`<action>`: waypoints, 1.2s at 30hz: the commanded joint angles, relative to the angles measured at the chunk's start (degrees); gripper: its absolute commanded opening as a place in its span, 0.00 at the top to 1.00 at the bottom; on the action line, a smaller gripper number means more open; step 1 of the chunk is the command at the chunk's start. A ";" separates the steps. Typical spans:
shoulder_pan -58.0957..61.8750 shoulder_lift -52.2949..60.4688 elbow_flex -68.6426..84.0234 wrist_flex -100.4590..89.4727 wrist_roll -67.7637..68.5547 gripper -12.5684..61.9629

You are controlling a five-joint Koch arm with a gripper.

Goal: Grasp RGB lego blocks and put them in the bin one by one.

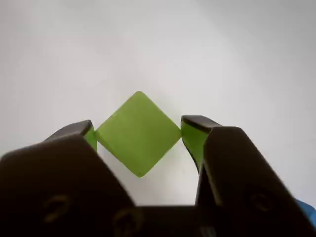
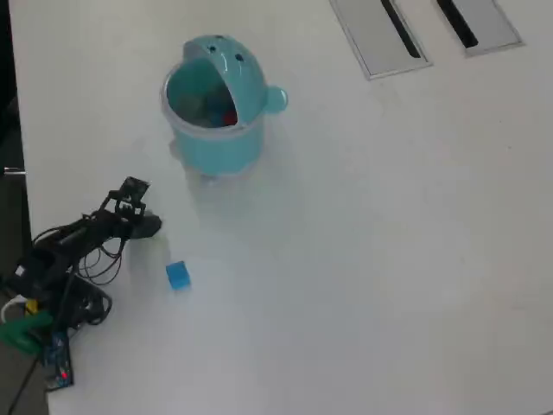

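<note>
The end effector (image 1: 138, 132) straddles the green cube (image 1: 138, 133) corner-on, jaws closed on it. The bin (image 2: 212, 138) waits at one o'clock, lid up to receive it.

Yellowish-green block (image 1: 138, 133): plain matte lime, no markings, centre of the wrist view.
End effector (image 1: 138, 129): black body; the inner faces of its two tips are green.
Blue block (image 2: 178, 275): bright blue, lower left of the overhead view; a sliver of the same blue shows at the wrist view's lower right corner.
Bin (image 2: 216, 143): teal-blue pot and lid, dark dot eyes on the lid; something red shows inside.
Tabletop (image 2: 371, 259): plain white.
Arm (image 2: 82, 238): black, with black cables and a green part at lower left.
Two grey panels (image 2: 378, 35), each with a black slot, upper right.
</note>
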 commanded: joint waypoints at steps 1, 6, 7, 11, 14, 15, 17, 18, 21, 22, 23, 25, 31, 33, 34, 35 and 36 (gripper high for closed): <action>-0.62 2.11 -2.20 -0.97 0.00 0.55; 0.00 3.96 -4.04 -2.55 0.44 0.55; 0.00 4.13 -4.57 -3.34 0.44 0.55; -0.26 4.92 -6.77 -5.45 2.72 0.57; -0.44 5.71 -10.20 -11.25 8.79 0.57; -0.35 5.71 -10.81 -12.04 9.05 0.57; -0.35 5.62 -12.48 -12.22 9.67 0.57; -0.35 5.62 -13.97 -12.22 10.28 0.57; -0.35 5.45 -18.19 -12.13 12.48 0.57; -0.35 5.45 -19.07 -12.13 13.18 0.57; -0.35 5.19 -23.73 -12.13 16.00 0.57; -0.35 4.66 -27.77 -12.04 17.75 0.57; -0.26 0.18 -45.35 -7.56 20.92 0.57; -0.35 -1.23 -47.99 -7.56 20.92 0.57; -0.44 -2.11 -49.48 -7.47 21.01 0.57; -0.44 -2.64 -50.19 -7.47 21.01 0.57; -0.44 -2.99 -51.06 -7.47 21.01 0.57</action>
